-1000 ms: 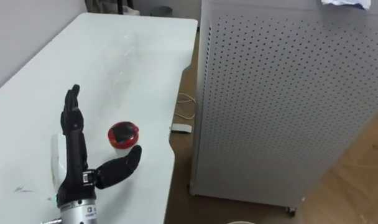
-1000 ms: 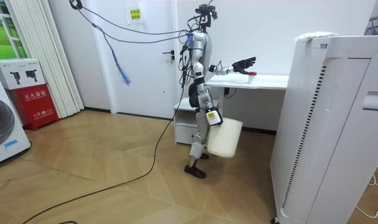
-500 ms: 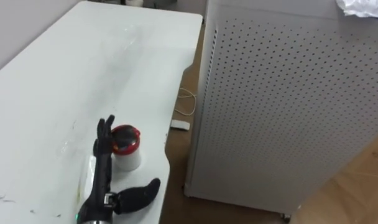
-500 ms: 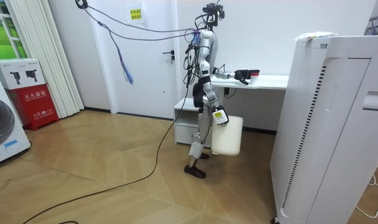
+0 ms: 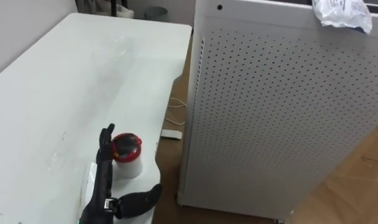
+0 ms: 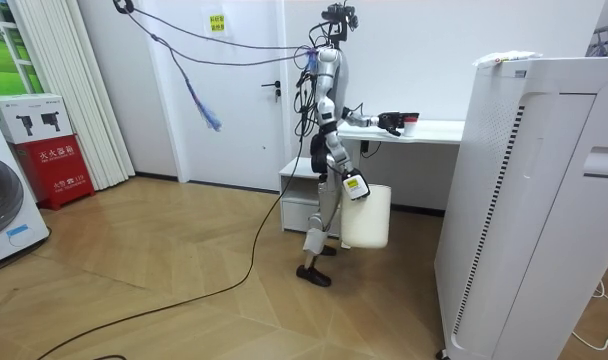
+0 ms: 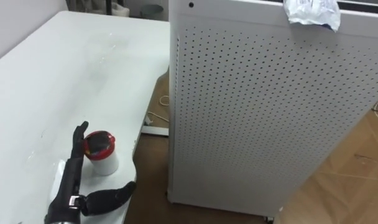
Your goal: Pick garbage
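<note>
A small white cup with a red lid (image 5: 127, 155) stands upright near the front right edge of the white table (image 5: 64, 81). My left hand (image 5: 104, 171) is open. Its straight fingers lie along the cup's left side, and the thumb is spread out below the cup, apart from it. A crumpled piece of white wrapping (image 5: 342, 14) lies on top of the tall perforated white cabinet (image 5: 282, 106). In the room view I stand at the table with my left arm stretched over it. A white bucket (image 6: 369, 218) hangs at my right hand (image 6: 350, 184), low by my leg.
The perforated cabinet stands right of the table, with a narrow gap of wooden floor (image 5: 170, 124) between them. A white cable and a small white box (image 5: 171, 134) lie in that gap. A wall runs along the table's left side.
Over the last second my left hand came down from above the table and moved up against the cup's left side. My feet stayed in place, and the view shifted.
</note>
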Available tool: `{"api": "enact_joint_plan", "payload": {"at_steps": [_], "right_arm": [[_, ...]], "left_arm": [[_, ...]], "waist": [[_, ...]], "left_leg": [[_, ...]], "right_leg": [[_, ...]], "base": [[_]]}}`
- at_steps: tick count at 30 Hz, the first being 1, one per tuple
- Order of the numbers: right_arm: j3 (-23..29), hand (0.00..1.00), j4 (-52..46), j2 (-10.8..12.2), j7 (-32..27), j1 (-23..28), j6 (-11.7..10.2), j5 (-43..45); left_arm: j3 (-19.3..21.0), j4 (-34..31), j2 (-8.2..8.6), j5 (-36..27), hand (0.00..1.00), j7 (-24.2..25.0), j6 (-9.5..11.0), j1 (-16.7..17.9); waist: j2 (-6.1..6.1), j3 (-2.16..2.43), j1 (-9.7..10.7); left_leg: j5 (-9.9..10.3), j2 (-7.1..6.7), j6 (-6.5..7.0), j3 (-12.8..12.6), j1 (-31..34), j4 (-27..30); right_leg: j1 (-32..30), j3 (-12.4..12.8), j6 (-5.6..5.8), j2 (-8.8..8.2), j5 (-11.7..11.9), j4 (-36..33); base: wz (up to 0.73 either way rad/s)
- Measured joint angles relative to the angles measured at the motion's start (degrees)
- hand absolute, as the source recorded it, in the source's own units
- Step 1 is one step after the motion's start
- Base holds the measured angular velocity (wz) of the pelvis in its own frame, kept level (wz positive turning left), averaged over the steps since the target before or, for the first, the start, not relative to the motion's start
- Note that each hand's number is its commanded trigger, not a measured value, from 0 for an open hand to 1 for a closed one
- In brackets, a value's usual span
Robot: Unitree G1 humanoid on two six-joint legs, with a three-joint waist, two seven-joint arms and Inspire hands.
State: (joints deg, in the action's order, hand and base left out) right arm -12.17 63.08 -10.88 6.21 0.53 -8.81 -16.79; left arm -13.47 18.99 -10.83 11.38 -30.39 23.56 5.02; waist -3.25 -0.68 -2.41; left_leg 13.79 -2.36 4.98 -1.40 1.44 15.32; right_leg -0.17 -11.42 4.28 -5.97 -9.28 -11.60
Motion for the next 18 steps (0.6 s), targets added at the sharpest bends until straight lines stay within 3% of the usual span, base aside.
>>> {"api": "enact_joint_plan", "payload": {"at_steps": [2,6,11,18], "right_arm": [[0.0,1.00,-0.4,0.0,-1.2,-0.7,-0.3,1.4],[0.0,1.00,-1.8,0.0,-1.5,1.6,-0.5,1.4],[0.9,1.00,-3.3,-0.1,-0.8,4.6,-0.5,1.4],[1.1,1.00,-3.3,-0.2,0.4,4.9,-0.5,1.3]], "left_arm": [[0.2,0.7,0.06,-1.3,0.00,-0.7,0.1,0.0],[1.6,0.7,-0.06,-4.9,0.00,-1.7,0.1,0.3],[6.2,-0.4,-0.09,-7.5,0.00,-2.4,0.0,0.3],[6.5,-0.4,0.02,-8.7,0.00,-3.2,0.1,0.2]], "waist": [[0.87,0.10,0.6],[0.89,0.10,0.6],[0.87,0.10,0.7],[0.73,0.16,0.8]], "left_leg": [[-0.2,0.05,-0.27,-0.2,-0.2,-0.6],[-0.3,0.16,-0.39,0.0,-0.8,-0.7],[-0.3,0.30,-0.45,0.0,-0.8,-1.0],[-0.3,0.41,-0.51,-0.1,-1.1,-1.4]], "right_leg": [[-0.1,0.2,-0.12,0.07,0.3,0.1],[0.5,0.1,-0.15,0.21,0.3,0.0],[0.4,-0.2,-0.25,0.36,0.4,0.0],[0.5,-0.2,-0.25,0.49,0.4,0.1]], "base": [[-0.07],[0.01],[0.00],[0.00]]}}
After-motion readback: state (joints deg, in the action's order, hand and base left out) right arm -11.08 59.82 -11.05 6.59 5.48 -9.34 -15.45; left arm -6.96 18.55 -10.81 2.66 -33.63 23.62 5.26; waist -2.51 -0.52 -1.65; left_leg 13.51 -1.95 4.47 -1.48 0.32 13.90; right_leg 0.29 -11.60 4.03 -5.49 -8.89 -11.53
